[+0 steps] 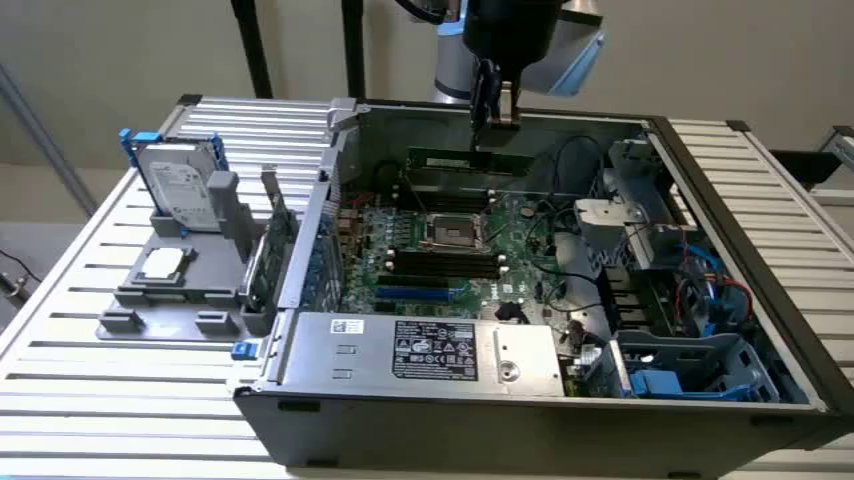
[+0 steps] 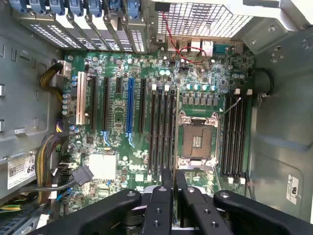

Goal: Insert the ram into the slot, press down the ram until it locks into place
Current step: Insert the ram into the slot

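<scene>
The ram point(image 1: 467, 160), a thin green stick, hangs level under my gripper point(image 1: 494, 122) above the far side of the open computer case. The fingers reach down from the arm onto its upper edge, shut on it. In the wrist view the two black fingers point(image 2: 167, 182) stand close together with only a thin gap, and the ram is hidden between them. Far below lie the black memory slots: one bank point(image 2: 161, 132) beside the processor socket and another bank point(image 2: 234, 137) on its other side. In the exterior view the nearer bank point(image 1: 441, 265) is empty.
The silver processor socket point(image 1: 447, 232) sits mid-board, with a blue socket point(image 2: 129, 107) among the expansion slots. Cables point(image 2: 51, 156), a labelled metal box point(image 1: 427, 350) and a blue-grey drive cage point(image 1: 681, 370) crowd the case. A hard drive point(image 1: 180, 195) stands on a grey fixture at the exterior view's left.
</scene>
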Controlling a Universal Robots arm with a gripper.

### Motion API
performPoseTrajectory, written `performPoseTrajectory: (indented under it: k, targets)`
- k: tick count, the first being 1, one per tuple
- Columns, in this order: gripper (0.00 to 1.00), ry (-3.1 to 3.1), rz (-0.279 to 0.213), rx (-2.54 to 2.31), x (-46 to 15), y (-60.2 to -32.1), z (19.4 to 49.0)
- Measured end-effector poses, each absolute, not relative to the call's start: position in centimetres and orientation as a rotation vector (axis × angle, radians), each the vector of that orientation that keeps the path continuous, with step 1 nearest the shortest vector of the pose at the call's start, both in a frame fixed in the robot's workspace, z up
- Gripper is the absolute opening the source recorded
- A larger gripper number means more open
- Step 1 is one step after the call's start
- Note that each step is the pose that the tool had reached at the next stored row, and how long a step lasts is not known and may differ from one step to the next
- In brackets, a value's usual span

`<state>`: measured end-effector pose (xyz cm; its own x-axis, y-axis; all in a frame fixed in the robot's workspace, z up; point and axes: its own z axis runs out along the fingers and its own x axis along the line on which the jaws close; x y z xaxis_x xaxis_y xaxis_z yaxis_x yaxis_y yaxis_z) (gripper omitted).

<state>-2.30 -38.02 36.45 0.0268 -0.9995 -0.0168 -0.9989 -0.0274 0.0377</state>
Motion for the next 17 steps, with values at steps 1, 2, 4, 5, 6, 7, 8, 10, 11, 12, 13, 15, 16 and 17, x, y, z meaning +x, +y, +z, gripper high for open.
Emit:
performPoseTrajectory:
  k: [1,2,4,5,6,7,8,10,11,12,13,15,16,17]
  targets:
    - [0.14,-2.180,-0.060,2.240,-2.30,-38.02,36.45]
    - [0.14,-2.180,-0.060,2.240,-2.30,-38.02,36.45]
    - [0.14,-2.180,-0.060,2.240,-2.30,-38.01,36.45]
    - [0.14,-2.180,-0.060,2.240,-2.30,-38.01,36.45]
    - [0.14,-2.180,-0.060,2.240,-2.30,-38.01,36.45]
    - [0.14,-2.180,-0.060,2.240,-2.30,-38.02,36.45]
    - [0.14,-2.180,-0.060,2.240,-2.30,-38.02,36.45]
    - [0.14,-2.180,-0.060,2.240,-2.30,-38.02,36.45]
    - [0.14,-2.180,-0.060,2.240,-2.30,-38.01,36.45]
    - [0.14,-2.180,-0.060,2.240,-2.30,-38.02,36.45]
    - [0.14,-2.180,-0.060,2.240,-2.30,-38.01,36.45]
    - [0.14,-2.180,-0.060,2.240,-2.30,-38.02,36.45]
    - [0.14,-2.180,-0.059,2.240,-2.30,-38.02,36.44]
    - [0.14,-2.179,-0.058,2.239,-2.31,-38.02,36.39]
